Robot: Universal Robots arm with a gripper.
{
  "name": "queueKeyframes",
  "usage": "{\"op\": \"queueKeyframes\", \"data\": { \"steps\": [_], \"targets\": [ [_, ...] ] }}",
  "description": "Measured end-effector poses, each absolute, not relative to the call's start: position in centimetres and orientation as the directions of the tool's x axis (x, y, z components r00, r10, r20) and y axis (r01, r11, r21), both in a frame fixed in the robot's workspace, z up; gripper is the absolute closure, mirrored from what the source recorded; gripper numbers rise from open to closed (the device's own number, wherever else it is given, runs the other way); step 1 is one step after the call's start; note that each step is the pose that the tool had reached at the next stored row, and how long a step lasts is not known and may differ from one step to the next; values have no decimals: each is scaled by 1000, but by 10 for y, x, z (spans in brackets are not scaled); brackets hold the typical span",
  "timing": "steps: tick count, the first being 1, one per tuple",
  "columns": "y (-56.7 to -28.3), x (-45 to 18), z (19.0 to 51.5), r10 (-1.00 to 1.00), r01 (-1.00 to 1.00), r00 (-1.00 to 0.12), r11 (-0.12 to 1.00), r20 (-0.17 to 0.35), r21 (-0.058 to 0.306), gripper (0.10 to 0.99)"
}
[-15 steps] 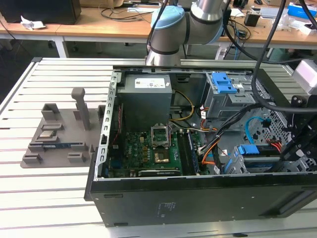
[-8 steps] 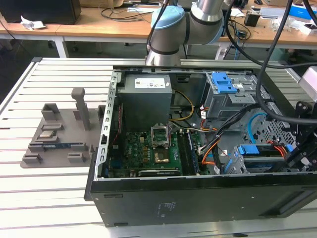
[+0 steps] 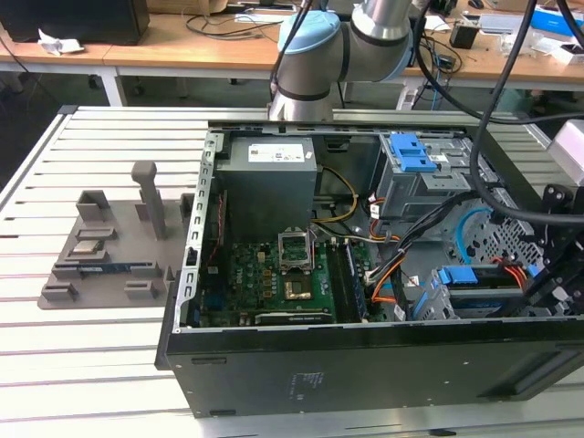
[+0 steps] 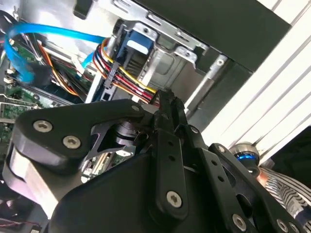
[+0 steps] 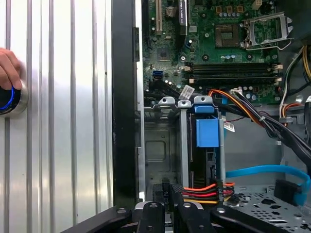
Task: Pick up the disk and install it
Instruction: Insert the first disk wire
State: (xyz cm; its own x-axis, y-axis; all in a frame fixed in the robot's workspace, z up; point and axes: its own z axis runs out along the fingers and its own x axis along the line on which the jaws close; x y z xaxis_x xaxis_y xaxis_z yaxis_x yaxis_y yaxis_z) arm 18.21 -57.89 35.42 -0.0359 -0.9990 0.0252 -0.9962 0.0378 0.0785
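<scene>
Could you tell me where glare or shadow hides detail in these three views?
Exterior view: the case front wall is dark and featureless. Second wrist view: the bright table slats wash out, and the gripper is near-black. First wrist view: glare on the table slats, with the disk clear.

Grey-and-blue jointed robot arm (image 3: 315, 55), reaching down from the far side. Black linkage-fingered tool (image 4: 167, 104), fingertips drawn together, nothing held. A person's hand (image 5: 8, 68), fingers resting.
</scene>
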Motion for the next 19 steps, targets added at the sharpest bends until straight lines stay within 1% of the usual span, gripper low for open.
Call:
{"op": "queueKeyframes", "data": {
  "steps": [9,14,19],
  "targets": [
    [-554,182,355,-999,-996,-35,36,17,79,914],
    [-541,185,347,-999,-996,-35,36,15,83,914],
    [-536,190,346,-999,-996,-35,36,15,84,914]
  ]
}}
